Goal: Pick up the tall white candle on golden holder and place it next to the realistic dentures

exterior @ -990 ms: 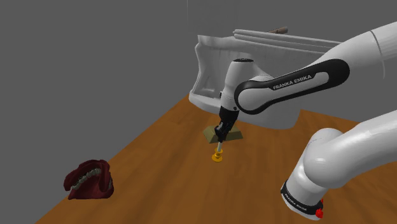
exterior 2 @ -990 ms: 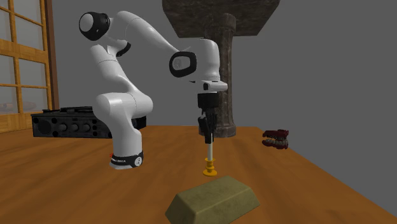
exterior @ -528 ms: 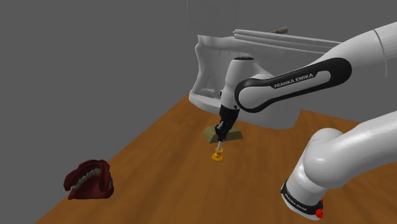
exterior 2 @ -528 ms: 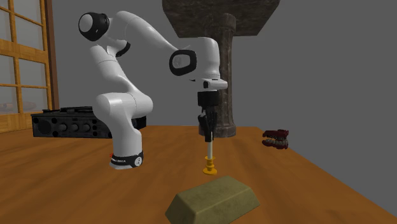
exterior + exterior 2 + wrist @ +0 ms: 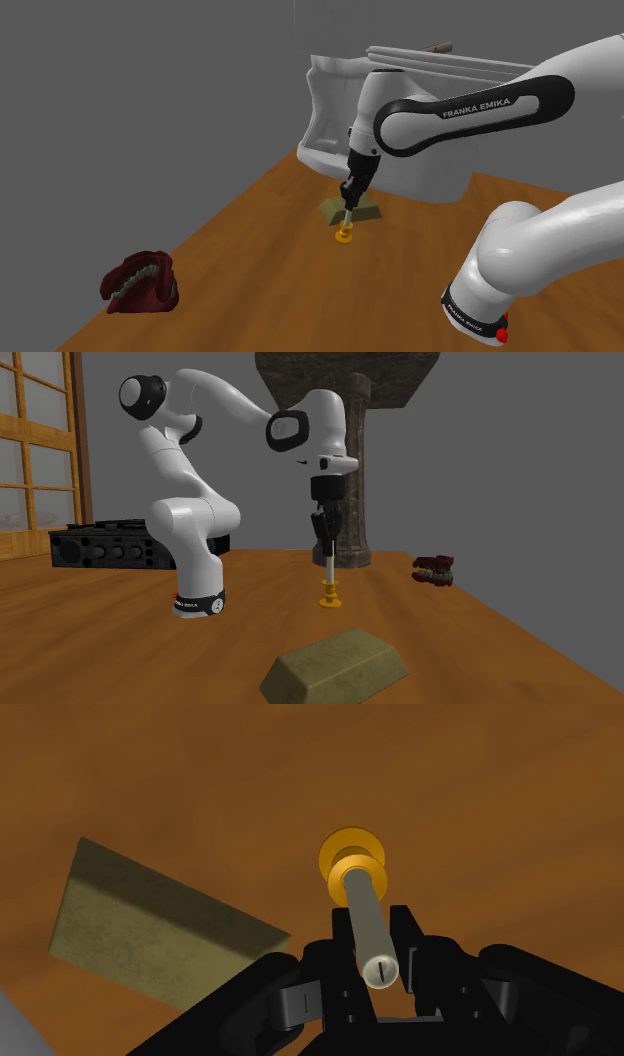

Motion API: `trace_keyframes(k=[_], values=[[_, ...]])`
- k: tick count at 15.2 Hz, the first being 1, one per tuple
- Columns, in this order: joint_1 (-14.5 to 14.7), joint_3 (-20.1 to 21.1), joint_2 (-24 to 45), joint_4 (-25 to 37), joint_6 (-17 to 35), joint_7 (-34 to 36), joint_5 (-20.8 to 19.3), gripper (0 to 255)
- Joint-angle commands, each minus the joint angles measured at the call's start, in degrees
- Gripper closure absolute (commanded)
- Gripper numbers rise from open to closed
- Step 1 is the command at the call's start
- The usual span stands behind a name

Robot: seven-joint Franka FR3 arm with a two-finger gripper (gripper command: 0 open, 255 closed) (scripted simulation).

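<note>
Pinching the candle [image 5: 368, 919] upright, the fingers [image 5: 406, 936] hang near an olive block [image 5: 150, 934], with the dentures [image 5: 140, 283] well apart.

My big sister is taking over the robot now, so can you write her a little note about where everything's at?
Pincer: shut on the top of the candle, which hangs upright.
Candle: near the olive block, over the table; cannot tell if its gold base has left the wood.
Dentures: far off by the table's edge, untouched.
Done: the grasp.
Left: carry the candle over, set it next to the dentures, let go.
</note>
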Motion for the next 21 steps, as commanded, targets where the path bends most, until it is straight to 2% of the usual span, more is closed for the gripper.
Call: trace_keyframes(k=[1, 21], values=[[-0.1, -0.2, -0.6, 1.1, -1.7, -0.1, -0.2, 255], [-0.6, -1.6, -2.4, 15.4, -17.9, 0.1, -1.4, 255]])
